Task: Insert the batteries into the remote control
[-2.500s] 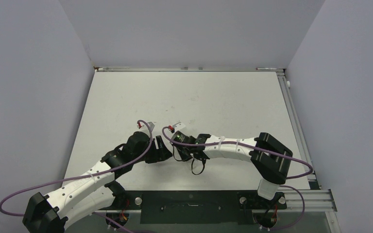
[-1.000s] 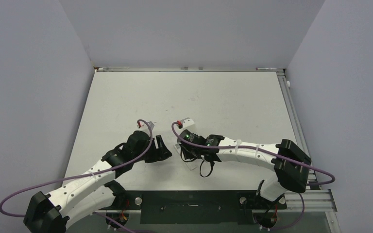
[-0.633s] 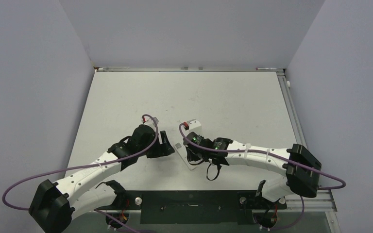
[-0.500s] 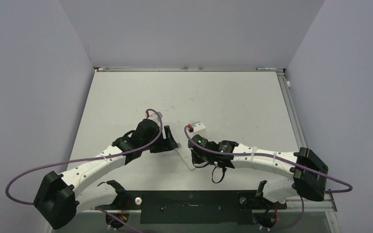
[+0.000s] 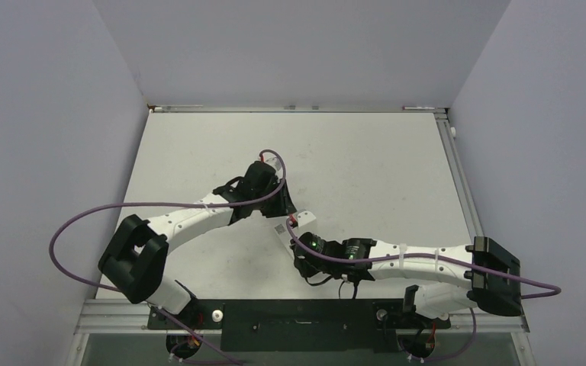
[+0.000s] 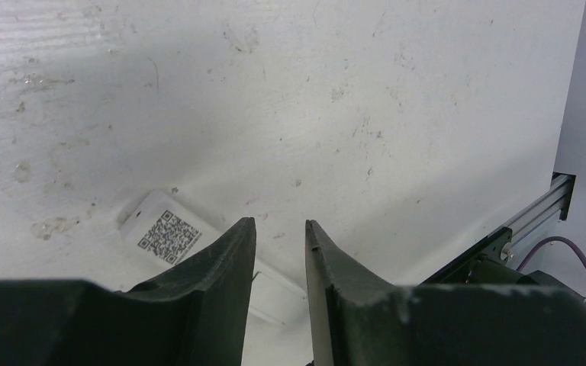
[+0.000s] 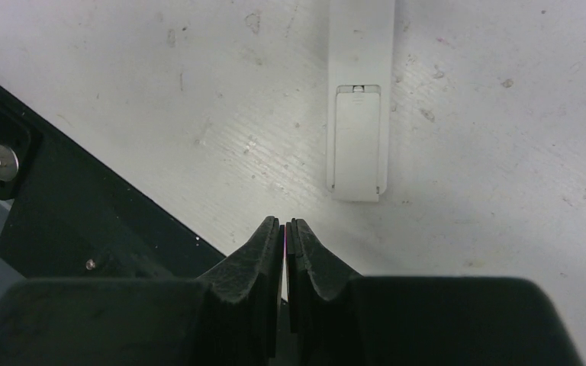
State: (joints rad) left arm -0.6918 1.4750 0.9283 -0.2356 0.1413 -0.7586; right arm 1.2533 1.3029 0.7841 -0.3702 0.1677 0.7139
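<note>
The remote control (image 5: 281,231) lies back-side up on the table, a slim white bar. Its QR label (image 6: 168,235) and its slightly open battery cover (image 7: 357,141) show. My left gripper (image 5: 288,207) hovers over the labelled end. Its jaws (image 6: 280,223) are a little apart and hold nothing. My right gripper (image 5: 303,267) is just off the cover end, toward the near edge. Its jaws (image 7: 284,223) are pressed together and empty. No battery shows in any view.
The black base rail (image 5: 297,324) runs along the table's near edge, close behind my right gripper, and shows in the right wrist view (image 7: 61,206). Purple cables loop from both arms. Grey walls enclose the table on three sides.
My left arm has swung away from the near left, up and right, to above the remote's far end. My right arm has drawn back toward the near edge, off the remote.
</note>
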